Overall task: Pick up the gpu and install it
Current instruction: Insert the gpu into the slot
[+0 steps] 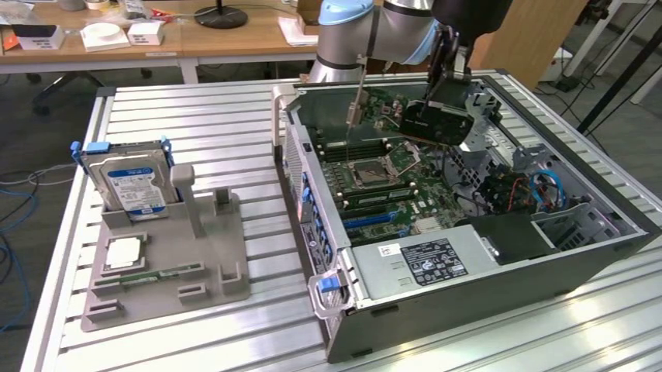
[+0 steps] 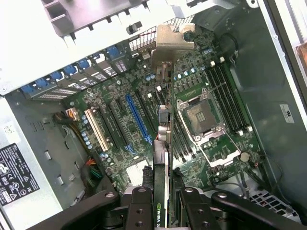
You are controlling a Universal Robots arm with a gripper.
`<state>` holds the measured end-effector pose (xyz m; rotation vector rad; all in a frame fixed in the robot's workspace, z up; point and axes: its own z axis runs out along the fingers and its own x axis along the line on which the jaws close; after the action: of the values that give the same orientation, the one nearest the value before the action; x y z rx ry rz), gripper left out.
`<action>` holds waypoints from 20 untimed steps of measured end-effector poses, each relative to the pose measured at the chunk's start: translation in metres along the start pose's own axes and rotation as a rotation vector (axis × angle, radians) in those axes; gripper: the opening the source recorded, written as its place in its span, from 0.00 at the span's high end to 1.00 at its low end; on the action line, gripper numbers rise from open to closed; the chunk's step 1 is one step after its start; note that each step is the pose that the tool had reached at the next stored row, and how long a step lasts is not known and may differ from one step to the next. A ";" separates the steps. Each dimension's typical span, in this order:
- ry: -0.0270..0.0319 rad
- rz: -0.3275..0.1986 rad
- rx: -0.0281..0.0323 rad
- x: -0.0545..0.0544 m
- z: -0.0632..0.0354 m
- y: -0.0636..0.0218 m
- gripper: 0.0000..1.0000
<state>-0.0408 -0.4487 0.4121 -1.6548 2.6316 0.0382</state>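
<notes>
The gpu (image 1: 419,118) hangs in the air over the open computer case (image 1: 579,256), above the motherboard (image 1: 373,178). My gripper (image 1: 448,81) is shut on its upper edge. Its silver end bracket (image 1: 357,97) points down toward the back wall of the case. In the wrist view I see the gpu (image 2: 163,148) edge-on between my fingers (image 2: 139,206), with the gripper (image 2: 161,203) shut on it and the bracket (image 2: 171,43) at the far end. The card hovers over the motherboard (image 2: 120,158) between the blue slot (image 2: 138,120) and the processor socket (image 2: 204,117).
A grey fixture (image 1: 207,256) on the slatted table at the exterior view's left holds a blue-labelled hard drive (image 1: 129,182), a processor chip (image 1: 122,252) and a memory stick (image 1: 160,275). The power supply (image 1: 435,260) and drive cage (image 1: 559,225) fill the near end of the case.
</notes>
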 end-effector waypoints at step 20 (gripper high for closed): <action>0.0004 -0.114 -0.0047 0.000 0.0000 0.0000 0.74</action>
<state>-0.0408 -0.4487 0.4121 -1.8025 2.5344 0.0411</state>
